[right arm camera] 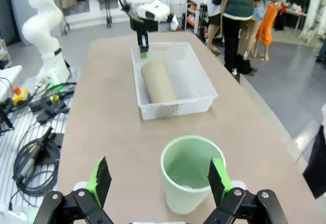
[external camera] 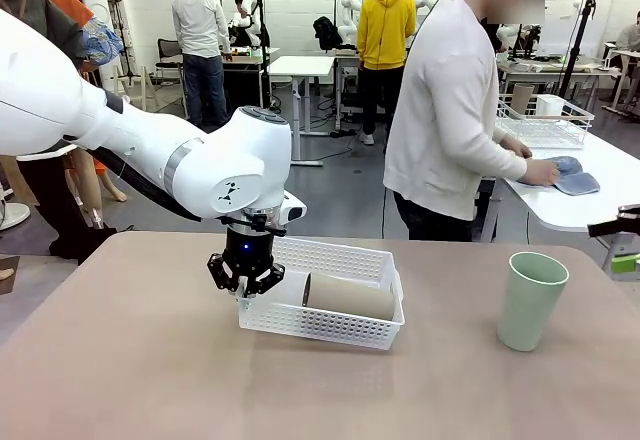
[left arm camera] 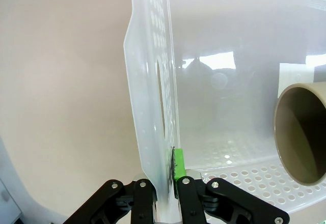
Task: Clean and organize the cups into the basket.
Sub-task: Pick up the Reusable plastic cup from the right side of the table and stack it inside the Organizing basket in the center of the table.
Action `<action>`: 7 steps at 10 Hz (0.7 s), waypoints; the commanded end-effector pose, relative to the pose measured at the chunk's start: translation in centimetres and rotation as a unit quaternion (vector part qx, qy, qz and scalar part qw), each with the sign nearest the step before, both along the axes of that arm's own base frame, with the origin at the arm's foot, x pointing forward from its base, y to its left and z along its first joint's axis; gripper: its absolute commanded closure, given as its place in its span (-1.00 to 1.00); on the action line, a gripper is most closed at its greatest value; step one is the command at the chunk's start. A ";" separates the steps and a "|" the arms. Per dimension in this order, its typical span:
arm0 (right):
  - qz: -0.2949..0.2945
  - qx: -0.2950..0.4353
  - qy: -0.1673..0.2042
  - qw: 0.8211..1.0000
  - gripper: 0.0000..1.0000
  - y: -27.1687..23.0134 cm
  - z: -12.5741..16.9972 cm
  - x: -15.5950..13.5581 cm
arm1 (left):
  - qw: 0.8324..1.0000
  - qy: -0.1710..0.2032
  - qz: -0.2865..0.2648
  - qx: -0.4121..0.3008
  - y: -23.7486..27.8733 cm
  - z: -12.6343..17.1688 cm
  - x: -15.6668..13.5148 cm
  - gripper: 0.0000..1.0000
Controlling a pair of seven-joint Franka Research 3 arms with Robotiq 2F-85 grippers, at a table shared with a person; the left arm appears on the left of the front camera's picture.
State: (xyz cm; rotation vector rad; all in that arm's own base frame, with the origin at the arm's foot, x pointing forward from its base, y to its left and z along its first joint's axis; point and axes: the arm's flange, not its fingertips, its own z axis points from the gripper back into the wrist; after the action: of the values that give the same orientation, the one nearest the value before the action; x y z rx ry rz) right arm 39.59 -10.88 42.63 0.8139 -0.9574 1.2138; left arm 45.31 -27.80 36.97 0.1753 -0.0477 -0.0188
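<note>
Cups are sitting in two places: a tan-brown cup (external camera: 348,296) is lying on its side inside the white lattice basket (external camera: 330,332) near the middle of the table (external camera: 120,380). A mint-green cup (external camera: 530,300) is standing upright at the basket's 3 o'clock, well apart from it. I am watching the left gripper (external camera: 246,282) reaching down at the basket's 9 o'clock end, pinching that short wall, with one green pad (left arm camera: 179,165) lying against the inner face. The right gripper (right arm camera: 160,179) is hanging with its fingers spread wide, the mint-green cup showing between them at 12 o'clock, touching neither. Across the table, a person is pressing a hand (external camera: 541,172) on a blue cloth (external camera: 572,175).
</note>
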 end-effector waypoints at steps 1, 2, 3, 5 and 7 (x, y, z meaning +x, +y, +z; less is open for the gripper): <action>0.011 -0.001 -0.007 1.000 -1.00 -1.4 -2.9 2.2 | 1.000 -0.001 -0.001 0.000 -0.1 0.1 0.0 1.00; 0.008 0.000 -0.003 1.000 -1.00 -1.8 -4.3 2.6 | 1.000 -0.001 -0.001 0.000 -0.1 0.1 0.0 1.00; 0.006 -0.010 -0.002 1.000 -1.00 -2.1 -5.3 2.9 | 1.000 -0.001 -0.001 0.000 -0.1 0.1 0.0 1.00; 0.012 -0.019 0.013 1.000 -1.00 -1.6 -7.5 4.2 | 1.000 -0.001 -0.001 0.000 -0.1 0.1 0.0 1.00; 0.019 -0.033 0.041 0.998 -1.00 -1.0 -10.3 5.7 | 1.000 -0.001 -0.001 0.000 -0.1 0.1 0.0 1.00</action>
State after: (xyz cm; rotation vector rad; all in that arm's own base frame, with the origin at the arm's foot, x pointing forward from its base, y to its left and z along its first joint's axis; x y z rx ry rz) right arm 44.07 -12.25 33.35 0.8310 -0.8523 1.2209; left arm 45.31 -27.80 36.97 0.1753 -0.0477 -0.0188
